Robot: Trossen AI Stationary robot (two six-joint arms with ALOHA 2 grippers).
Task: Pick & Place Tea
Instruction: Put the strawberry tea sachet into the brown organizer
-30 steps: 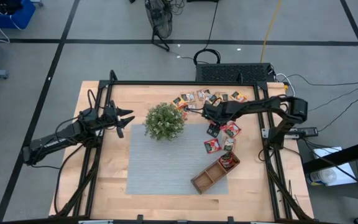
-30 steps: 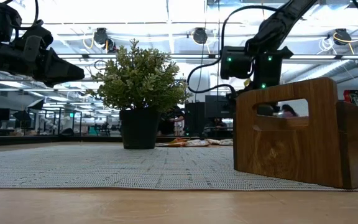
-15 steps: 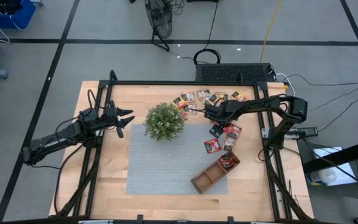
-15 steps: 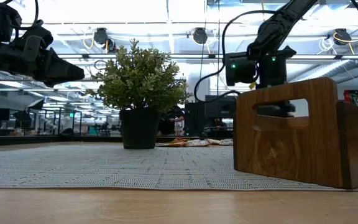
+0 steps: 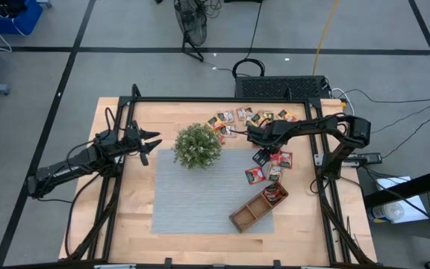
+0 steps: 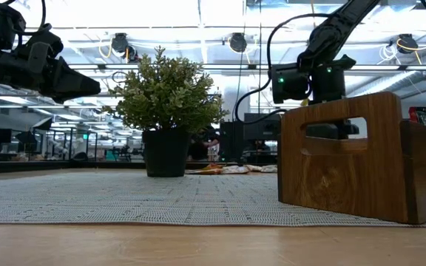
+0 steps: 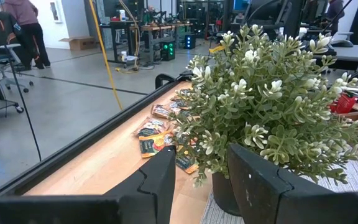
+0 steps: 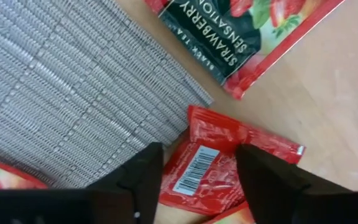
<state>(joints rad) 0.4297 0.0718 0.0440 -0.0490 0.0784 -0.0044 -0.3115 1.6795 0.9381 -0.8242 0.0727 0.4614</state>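
Observation:
Small tea sachets lie flat on the table: a row along the far edge (image 5: pixel 246 116) and a red cluster (image 5: pixel 273 163) by the grey mat's far right corner. My right gripper (image 5: pixel 260 155) points down over that cluster, open. In its wrist view my right gripper (image 8: pixel 199 186) has a red sachet with a barcode (image 8: pixel 211 163) between its fingers. That sachet lies partly on the mat's corner (image 8: pixel 73 93). My left gripper (image 5: pixel 152 142) hangs open and level, left of the potted plant (image 5: pixel 197 146). My right gripper comes from above, pointing down, with one finger (image 8: pixel 143 177) at the red sachet's mat-side edge and the other finger (image 8: pixel 267 177) at its opposite edge. The sachet lies flat. The fingertips are in the picture, at the sachet, but I cannot tell whether they touch it.
A brown wooden tray (image 5: pixel 260 205) lies slantwise on the mat's near right part, with red sachets in its far compartment (image 5: pixel 275 193). In the low view the tray's wall (image 6: pixel 361 159) hides my right gripper's fingers. A strawberry tea sachet (image 8: pixel 247 31) lies just beyond the red one.
My right gripper has shifted a little toward the table's right edge, sunk slightly and rolled about its own axis above the red sachets. One red sachet has shifted toward the table's right edge and turned; the others have stayed where they were.

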